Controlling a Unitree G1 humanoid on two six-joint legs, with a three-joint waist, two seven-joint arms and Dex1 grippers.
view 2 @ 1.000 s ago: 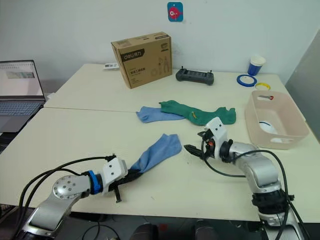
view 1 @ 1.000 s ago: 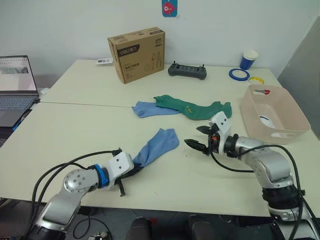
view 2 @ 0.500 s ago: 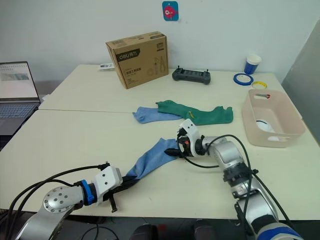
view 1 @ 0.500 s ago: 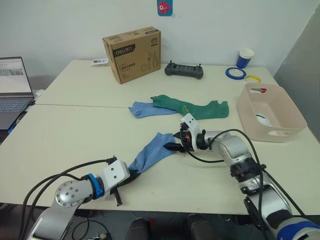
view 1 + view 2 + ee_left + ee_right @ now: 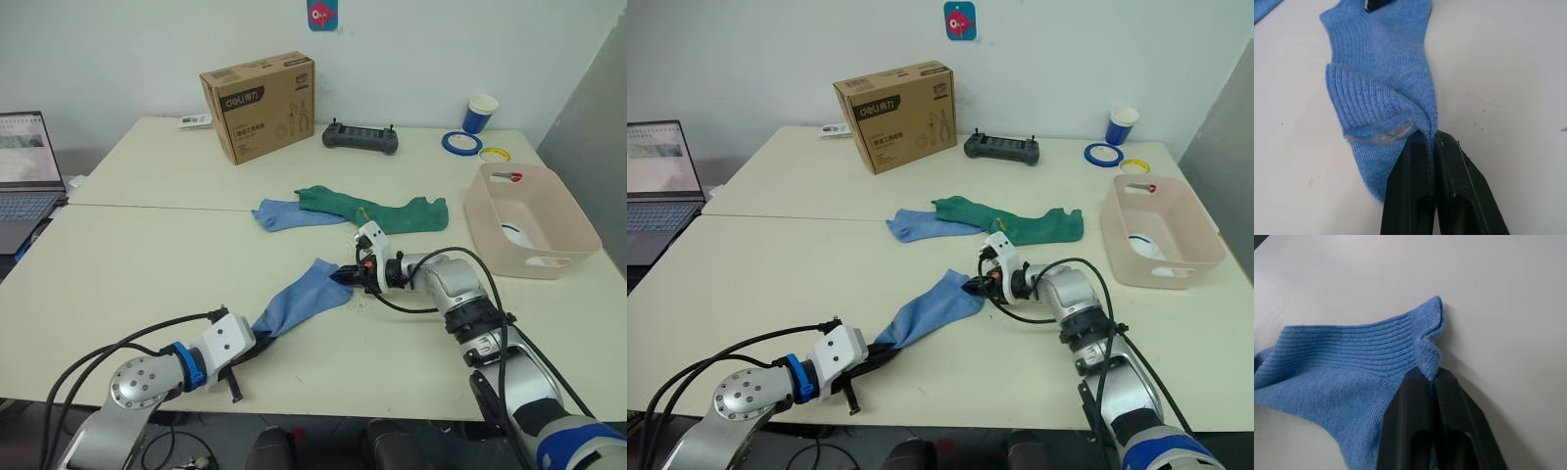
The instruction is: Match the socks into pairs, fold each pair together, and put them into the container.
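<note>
A pale table (image 5: 147, 264) made of two tops joined by a seam stands against a plain white wall (image 5: 147, 49), which carries a small blue sticker (image 5: 319, 15). A grey panel (image 5: 593, 117) rises at the right edge, and the light is even

Silver-grey jointed arms, white wrist housings, blue ring behind the left wrist, black cables looping along both forearms, left gripper (image 5: 257, 334) and right gripper (image 5: 342, 278) with tapered glossy black fingers (image 5: 1422, 196)
</note>
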